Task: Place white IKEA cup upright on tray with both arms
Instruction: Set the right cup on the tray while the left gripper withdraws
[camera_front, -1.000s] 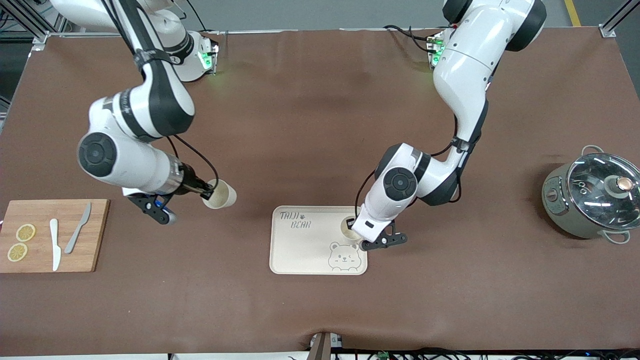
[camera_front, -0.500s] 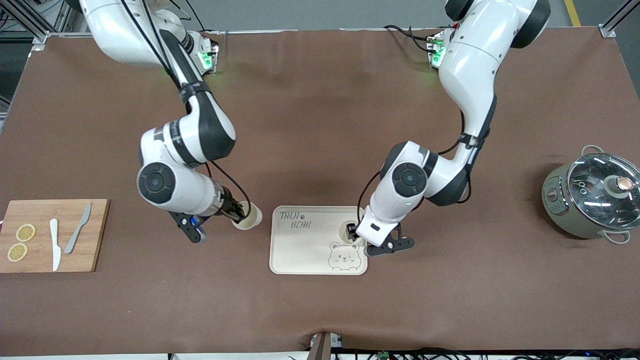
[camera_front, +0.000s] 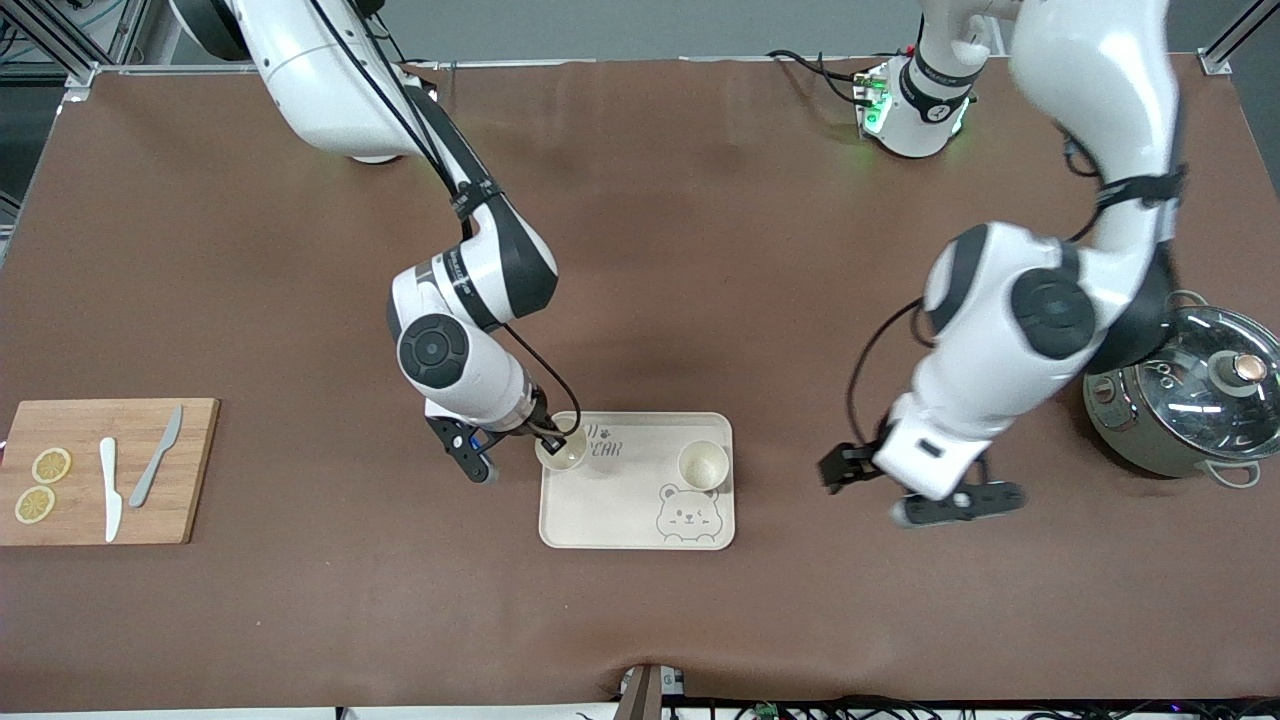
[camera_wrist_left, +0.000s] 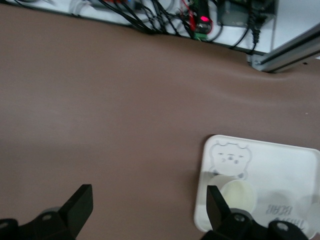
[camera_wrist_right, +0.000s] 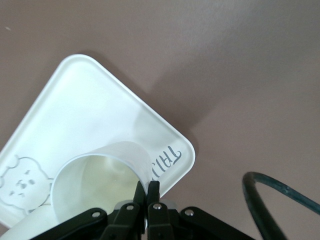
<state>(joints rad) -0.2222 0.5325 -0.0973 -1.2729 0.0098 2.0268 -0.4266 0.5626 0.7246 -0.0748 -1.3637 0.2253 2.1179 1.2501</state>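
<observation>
Tray (camera_front: 612, 520), cream and rounded with a grey bear drawing, sits low in the centre of your frame; one white cup (camera_front: 703, 464) already stands upright on it. Right gripper (camera_front: 549, 437) pinches the second white cup's (camera_front: 561, 450) rim over the tray's corner; you've only release left. Left gripper (camera_front: 836, 468) hangs spread apart, lower right, over bare table.

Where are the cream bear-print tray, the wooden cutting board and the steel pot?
cream bear-print tray (camera_front: 620, 505), front view, bare floor.
wooden cutting board (camera_front: 75, 425), front view, bare top.
steel pot (camera_front: 1120, 410), front view, side wall.
</observation>
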